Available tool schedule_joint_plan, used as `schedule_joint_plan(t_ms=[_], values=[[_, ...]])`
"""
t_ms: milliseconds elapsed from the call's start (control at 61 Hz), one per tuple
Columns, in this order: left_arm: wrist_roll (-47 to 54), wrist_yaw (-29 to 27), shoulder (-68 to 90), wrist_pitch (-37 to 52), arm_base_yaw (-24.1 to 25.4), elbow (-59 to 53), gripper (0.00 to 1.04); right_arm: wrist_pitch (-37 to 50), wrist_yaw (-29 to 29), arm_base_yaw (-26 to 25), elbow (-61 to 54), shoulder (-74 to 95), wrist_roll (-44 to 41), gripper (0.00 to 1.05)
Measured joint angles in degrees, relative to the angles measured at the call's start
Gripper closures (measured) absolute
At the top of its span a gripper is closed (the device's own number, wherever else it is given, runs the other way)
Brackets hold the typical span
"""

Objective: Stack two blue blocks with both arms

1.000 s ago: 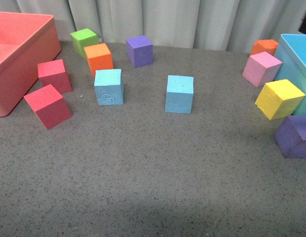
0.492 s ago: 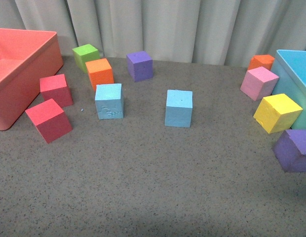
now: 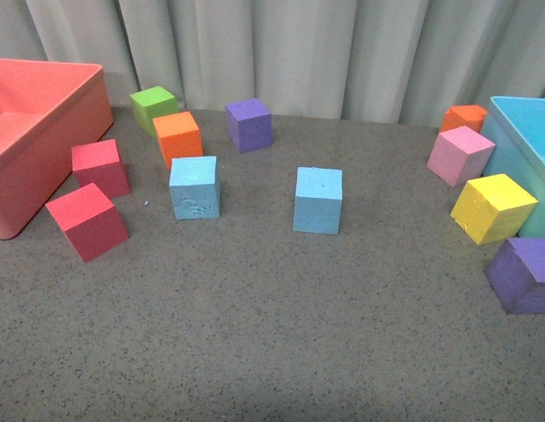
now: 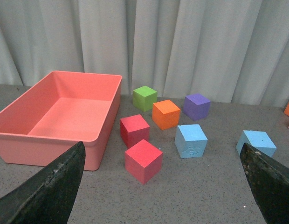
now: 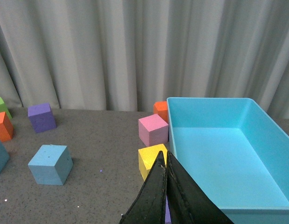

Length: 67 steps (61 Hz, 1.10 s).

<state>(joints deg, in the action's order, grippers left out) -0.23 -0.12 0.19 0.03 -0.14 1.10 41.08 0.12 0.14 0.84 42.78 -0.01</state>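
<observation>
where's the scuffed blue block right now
In the front view the scuffed blue block sits left of centre, just in front of the left orange cube, with the plain blue block apart to its right.

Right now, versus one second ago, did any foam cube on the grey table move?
Only the view shifted: everything sits lower in the front picture, the layout unchanged. The scuffed sky-blue foam cube and the plain sky-blue foam cube stay apart, ungripped.

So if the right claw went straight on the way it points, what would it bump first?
Probably the yellow block: the right claw, shut, points right at it, beside the blue bin. Depth is hard to judge.
</observation>
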Motion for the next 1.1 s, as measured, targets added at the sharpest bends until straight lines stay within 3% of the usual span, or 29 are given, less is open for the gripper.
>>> schedule_joint_plan(t_ms=[541, 1098], values=[[0.0, 0.0, 0.0, 0.0, 0.0, 0.0, 0.07, -18.21, -0.02, 0.0, -0.7, -19.96, 0.0, 1.04], [0.0, 0.0, 0.0, 0.0, 0.0, 0.0, 0.07, -29.35, -0.02, 0.0, -0.7, -31.28, 0.02, 1.04]])
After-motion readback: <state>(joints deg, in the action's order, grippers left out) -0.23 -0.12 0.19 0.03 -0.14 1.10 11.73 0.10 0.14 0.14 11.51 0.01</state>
